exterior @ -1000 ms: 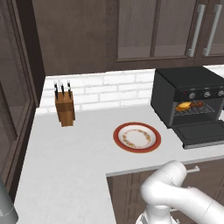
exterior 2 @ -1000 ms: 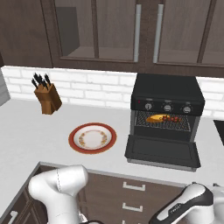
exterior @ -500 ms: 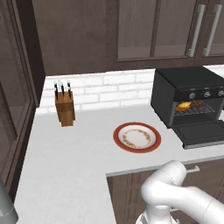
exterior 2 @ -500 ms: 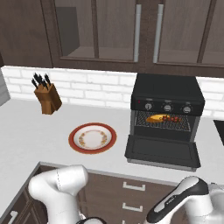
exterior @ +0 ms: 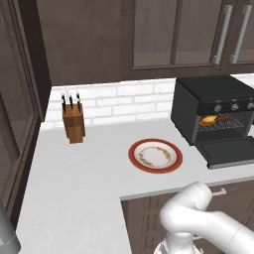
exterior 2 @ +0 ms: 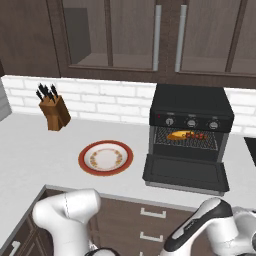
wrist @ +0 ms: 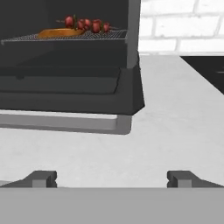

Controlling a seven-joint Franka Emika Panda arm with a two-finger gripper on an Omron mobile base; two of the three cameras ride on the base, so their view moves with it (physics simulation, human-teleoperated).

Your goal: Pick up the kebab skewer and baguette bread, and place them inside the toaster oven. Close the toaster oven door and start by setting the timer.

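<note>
Scene unchanged over last second; only your arm shifted low. Skewer and bread both on oven rack. Door down flat on table. Hand released, empty, level with door edge. Next for you: lift door shut, then timer.

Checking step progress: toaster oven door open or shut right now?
Open. The toaster oven door lies folded down flat on the counter, leaving the wire rack exposed with the baguette bread and kebab skewer on it.
</note>
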